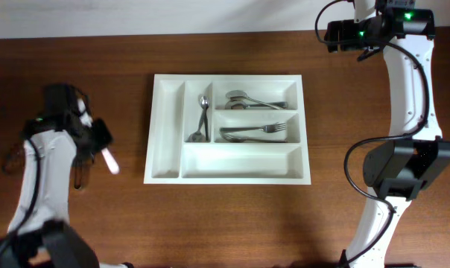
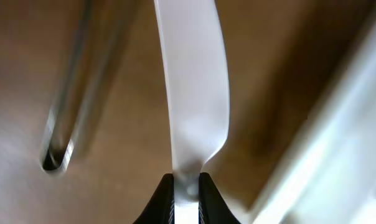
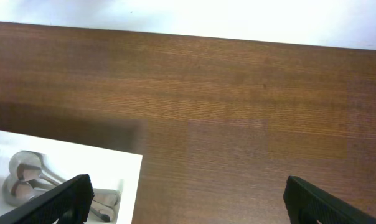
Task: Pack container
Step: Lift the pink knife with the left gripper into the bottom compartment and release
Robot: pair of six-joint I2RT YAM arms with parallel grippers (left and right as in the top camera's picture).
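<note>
Near left: left gripper (image 2: 187, 182) clamped tight on white flat utensil (image 2: 194, 93) (blade-like, blurred), off to container's left. Mid-table: container (image 1: 165, 134) lying flat, spoons (image 1: 203, 113) and forks (image 1: 258, 132) inside. Far right: right gripper (image 3: 191, 205) spread wide, empty.

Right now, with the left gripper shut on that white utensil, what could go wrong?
1. The left gripper pinches the white utensil near its middle; it may pivot or slip.
2. Its long overhang could catch the cutlery tray wall.
3. The metal utensil beside it could get knocked.
</note>
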